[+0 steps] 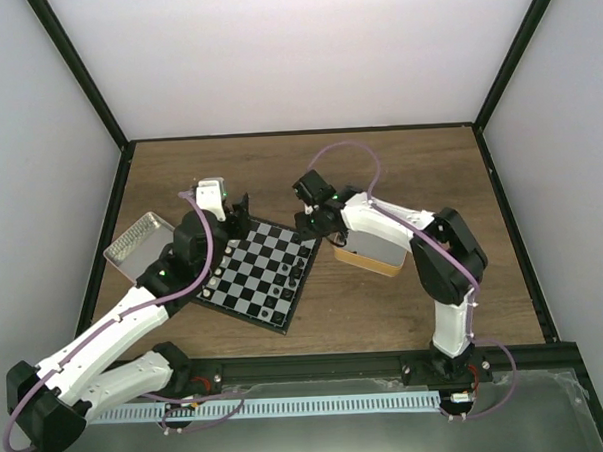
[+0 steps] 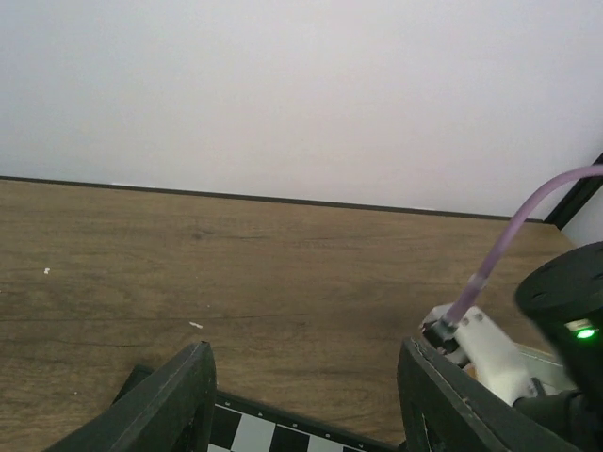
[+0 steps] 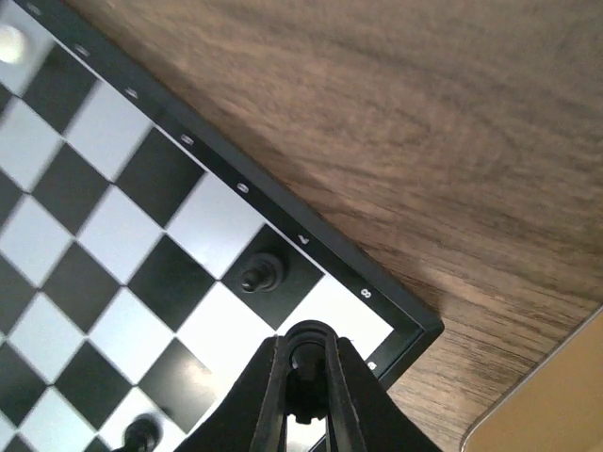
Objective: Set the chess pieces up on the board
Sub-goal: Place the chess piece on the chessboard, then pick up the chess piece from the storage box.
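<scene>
The board (image 3: 217, 224) is checked black and pale white, bordered black; chess pieces (image 3: 261, 273) are seen in glossy black; the table (image 3: 452, 122) is grained brown.

Small white digits (image 3: 303, 241) run along the thin black border (image 3: 217, 166) of the flat square chessboard with black and pale checks (image 3: 212, 226). An 8 (image 3: 366, 294) stands nearest the corner, then apparently 7 and 6. The farther ones are too blurred to read.

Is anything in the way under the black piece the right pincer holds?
Nothing visible. The right pincer holds the black piece over the board near its bare corner; another black piece stands on a neighbouring square.
</scene>
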Motion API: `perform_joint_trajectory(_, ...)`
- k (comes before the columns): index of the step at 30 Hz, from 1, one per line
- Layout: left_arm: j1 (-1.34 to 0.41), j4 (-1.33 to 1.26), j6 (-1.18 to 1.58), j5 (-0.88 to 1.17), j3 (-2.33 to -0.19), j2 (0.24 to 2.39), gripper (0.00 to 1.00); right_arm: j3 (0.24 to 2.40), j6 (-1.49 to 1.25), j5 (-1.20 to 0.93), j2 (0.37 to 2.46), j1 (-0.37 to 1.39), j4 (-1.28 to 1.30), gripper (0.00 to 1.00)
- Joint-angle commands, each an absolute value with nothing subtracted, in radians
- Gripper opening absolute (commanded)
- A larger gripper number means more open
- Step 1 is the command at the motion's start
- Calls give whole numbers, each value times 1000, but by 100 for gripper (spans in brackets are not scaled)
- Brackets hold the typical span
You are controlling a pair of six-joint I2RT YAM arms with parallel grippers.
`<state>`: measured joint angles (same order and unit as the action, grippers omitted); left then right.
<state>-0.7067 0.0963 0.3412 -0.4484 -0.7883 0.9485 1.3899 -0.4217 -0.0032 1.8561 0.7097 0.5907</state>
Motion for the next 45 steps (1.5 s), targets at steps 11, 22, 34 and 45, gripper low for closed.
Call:
perform_joint_trajectory(11, -700, 58, 340, -430, -772, 953, 55, 1451, -411, -69, 1963, 710, 673, 9)
perform_joint_trajectory(22, -699, 52, 337, -407, -772, 962, 55, 1459, -418, -51, 1971, 709, 662, 24)
perform_joint_trajectory(34, -699, 49, 337, -397, -775, 963, 55, 1393, -494, 105, 1772, 698, 604, 30)
perform_joint_trajectory(45, -699, 44, 342, -375, -781, 980, 55, 1088, -534, 112, 1554, 511, 550, 36)
